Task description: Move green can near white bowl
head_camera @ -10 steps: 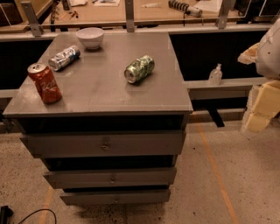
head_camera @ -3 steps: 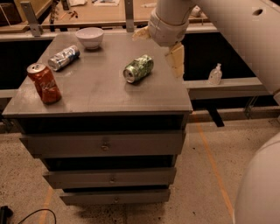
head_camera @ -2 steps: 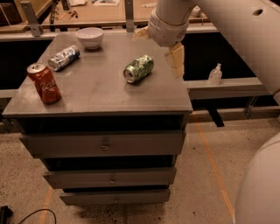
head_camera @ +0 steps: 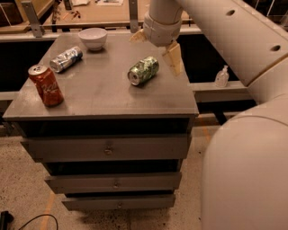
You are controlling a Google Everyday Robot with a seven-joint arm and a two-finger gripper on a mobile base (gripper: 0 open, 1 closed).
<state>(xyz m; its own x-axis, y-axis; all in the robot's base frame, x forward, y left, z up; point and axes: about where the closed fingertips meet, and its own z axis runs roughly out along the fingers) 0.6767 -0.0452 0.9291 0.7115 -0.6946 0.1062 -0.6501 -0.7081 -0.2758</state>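
The green can (head_camera: 143,70) lies on its side near the middle right of the grey cabinet top (head_camera: 101,96). The white bowl (head_camera: 92,38) stands at the back of the top, left of centre. My gripper (head_camera: 155,46) hangs over the back right of the top, just above and behind the green can. It is open and empty, one finger (head_camera: 173,58) to the right of the can and the other at the back left.
A silver-and-blue can (head_camera: 65,59) lies on its side just in front of the bowl. A red cola can (head_camera: 46,85) stands upright at the front left corner. A workbench (head_camera: 103,13) runs behind the cabinet. A small clear bottle (head_camera: 222,77) stands on a ledge to the right.
The arm came in from the right about three seconds ago and has hung over the back right of the top since; over the last second it has kept moving slowly. The cans and bowl have not moved.
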